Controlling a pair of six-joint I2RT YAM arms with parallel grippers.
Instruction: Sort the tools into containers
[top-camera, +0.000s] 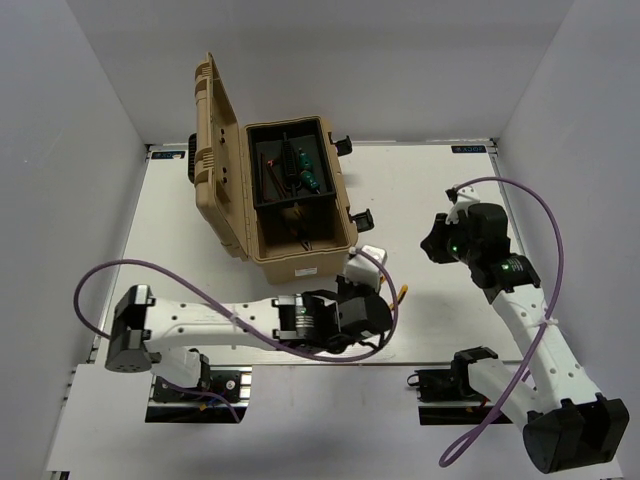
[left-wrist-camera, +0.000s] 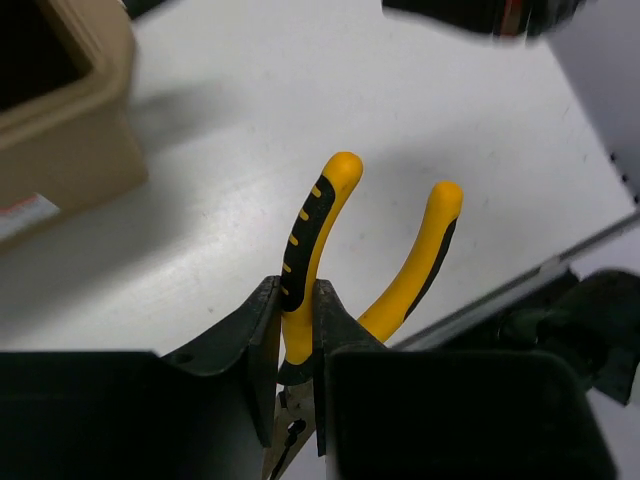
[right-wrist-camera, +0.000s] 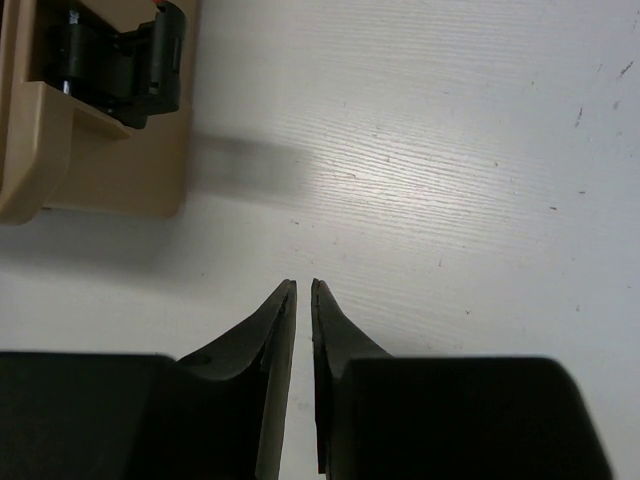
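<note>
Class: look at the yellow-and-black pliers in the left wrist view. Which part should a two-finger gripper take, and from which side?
One handle, close to the pivot, approached from the jaw end. The pliers have handles splayed in a V, so only a single handle fits between the fingers, and near the pivot the tool probably swings least. The left gripper is shut on it there.

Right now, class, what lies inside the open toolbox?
Inside the toolbox, a green-handled screwdriver and dark slender tools lie in the black tray. Anything beneath the tray is hidden.
</note>
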